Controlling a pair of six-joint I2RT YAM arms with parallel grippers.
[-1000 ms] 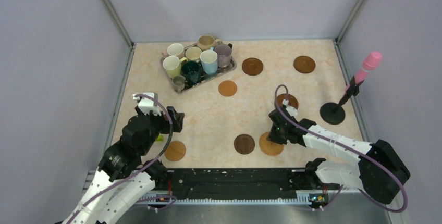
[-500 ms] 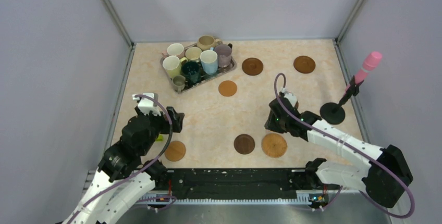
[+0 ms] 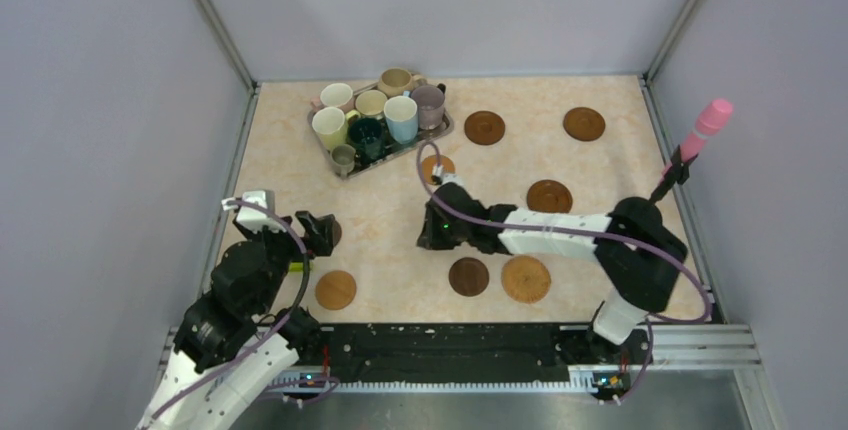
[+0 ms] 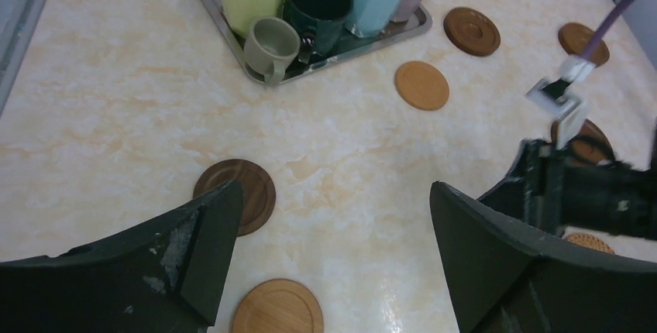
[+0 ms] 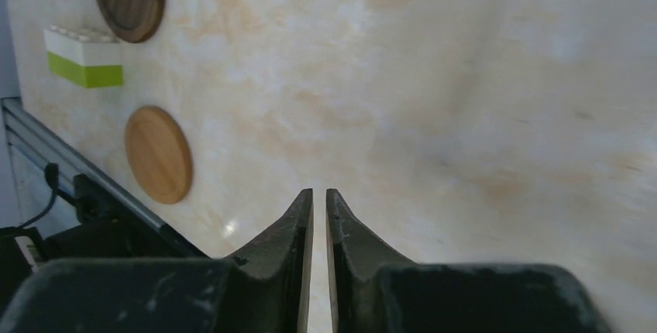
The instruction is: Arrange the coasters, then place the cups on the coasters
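Several cups [image 3: 401, 116] stand packed on a silver tray [image 3: 410, 150] at the back left; the left wrist view shows them [image 4: 318, 8] too. Round coasters lie scattered: two dark ones at the back [image 3: 484, 127] [image 3: 583, 123], a tan one [image 3: 436, 166], one right of centre [image 3: 549, 196], and three along the front [image 3: 335, 290] [image 3: 468, 276] [image 3: 525, 278]. My left gripper [image 3: 318, 230] [image 4: 333, 193] hangs open above a dark coaster [image 4: 252, 193]. My right gripper [image 3: 432, 235] [image 5: 319, 193] is shut, holds nothing, and sits low over bare tabletop near the centre.
A black stand with a pink-tipped stick [image 3: 712, 115] rises at the right edge, behind my right arm's elbow. A white and green block [image 5: 84, 56] lies by the left arm. Grey walls close in three sides. A black rail [image 3: 450, 340] runs along the front.
My right gripper moved away from above the woven tan coaster at the front and swung left toward the table's centre. My left arm shifted slightly left, still open.
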